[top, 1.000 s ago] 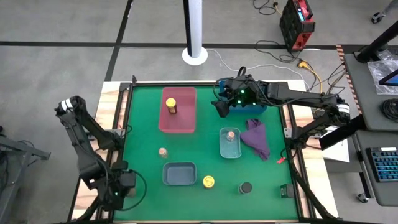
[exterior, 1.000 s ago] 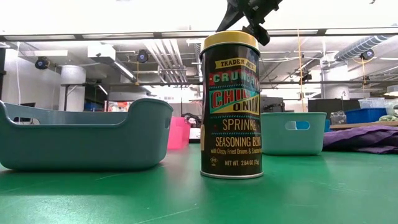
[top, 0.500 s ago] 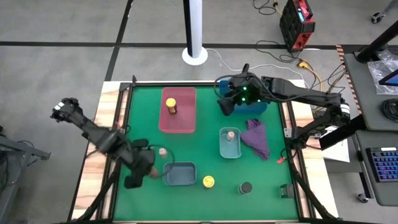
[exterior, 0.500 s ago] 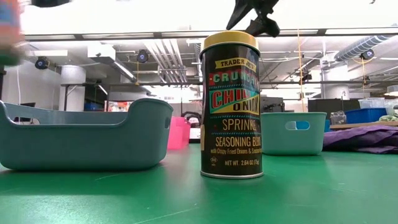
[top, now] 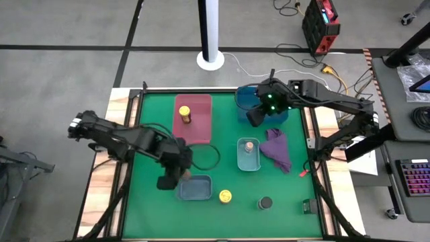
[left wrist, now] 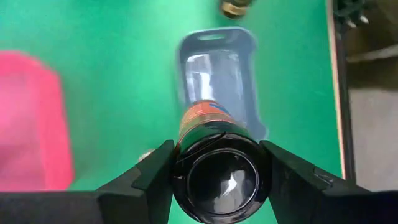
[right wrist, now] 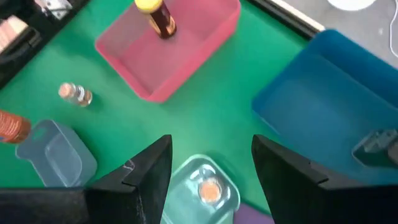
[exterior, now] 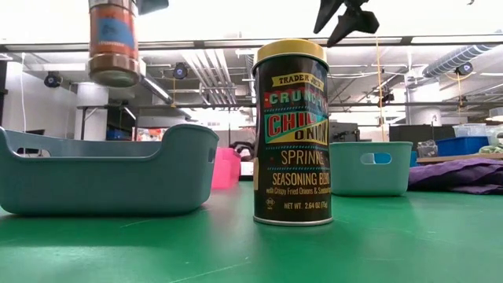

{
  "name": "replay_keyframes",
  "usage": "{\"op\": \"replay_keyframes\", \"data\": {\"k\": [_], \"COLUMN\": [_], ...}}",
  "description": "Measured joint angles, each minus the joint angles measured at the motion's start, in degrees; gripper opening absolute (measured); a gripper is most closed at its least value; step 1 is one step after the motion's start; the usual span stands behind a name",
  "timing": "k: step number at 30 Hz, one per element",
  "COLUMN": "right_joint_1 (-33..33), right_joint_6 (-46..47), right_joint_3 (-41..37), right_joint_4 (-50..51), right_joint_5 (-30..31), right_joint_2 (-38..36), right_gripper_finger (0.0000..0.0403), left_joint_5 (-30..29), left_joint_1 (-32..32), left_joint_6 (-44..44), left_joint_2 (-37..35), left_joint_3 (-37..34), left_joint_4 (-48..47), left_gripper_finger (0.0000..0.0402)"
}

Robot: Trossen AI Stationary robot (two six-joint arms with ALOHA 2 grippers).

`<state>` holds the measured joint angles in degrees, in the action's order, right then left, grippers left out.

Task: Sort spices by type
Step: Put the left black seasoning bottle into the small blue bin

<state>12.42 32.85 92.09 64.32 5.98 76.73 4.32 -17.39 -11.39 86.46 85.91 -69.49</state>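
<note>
Dark-lidded spice jar (left wrist: 217, 171) aloft in left claw (left wrist: 214, 163) — upright.

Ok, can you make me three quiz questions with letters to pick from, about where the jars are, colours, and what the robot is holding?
1. Where is the yellow-lidded jar that sits in a tray?
A. pink tray
B. grey tray
C. blue tray

2. What colour is the cloth?
A. orange
B. purple
C. white

3. What is the left end effector doing?
A. hanging empty
B. pressing on the cloth
C. gripping a dark-lidded jar

Answers:
1. A, the high view shows that jar standing inside the pink tray.
2. B, it lies purple beside the pale teal tray.
3. C, the left wrist view shows a finger on either side of the jar, above the grey tray.
</note>
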Motion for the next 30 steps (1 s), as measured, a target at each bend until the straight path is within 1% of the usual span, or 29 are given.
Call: {"op": "replay_keyframes", "data": {"k": [2,7,11,14,17,22,27,30], "right_joint_1": [-0.53,-2.06,-4.05,-5.11,-5.74,-5.94,-5.94,-5.94], "right_joint_6": [1.15,3.82,5.14,6.12,6.66,6.81,6.81,6.81], "right_joint_3": [0.02,0.0,0.0,-0.01,-0.06,-0.26,-0.33,-0.35], "right_joint_4": [1.71,4.24,4.48,4.48,4.47,4.52,4.54,4.57], "right_joint_5": [0.02,0.58,4.22,6.7,7.61,7.74,8.11,8.11], "right_joint_2": [-0.66,-2.9,-4.52,-5.38,-5.82,-5.62,-4.36,-3.77], "right_gripper_finger": [0.0207,0.0201,0.0196,0.0193,0.0191,0.0194,0.0191,0.0189], "left_joint_5": [1.56,2.4,2.82,2.78,2.71,0.41,-3.14,-4.58], "left_joint_1": [0.0,0.05,0.18,0.57,0.49,-1.5,-3.2,-5.03], "left_joint_6": [2.06,4.43,7.52,9.01,8.51,6.74,2.36,2.55], "left_joint_2": [2.3,4.97,5.65,6.34,7.11,7.23,7.23,7.23], "left_joint_3": [0.71,0.44,-0.11,-0.12,-0.22,-0.22,-0.22,-0.22], "left_joint_4": [0.0,0.09,3.08,2.49,2.02,2.58,0.93,1.16], "left_gripper_finger": [0.0186,0.0186,0.0186,0.0186,0.0186,0.0186,0.0186,0.0186]}}
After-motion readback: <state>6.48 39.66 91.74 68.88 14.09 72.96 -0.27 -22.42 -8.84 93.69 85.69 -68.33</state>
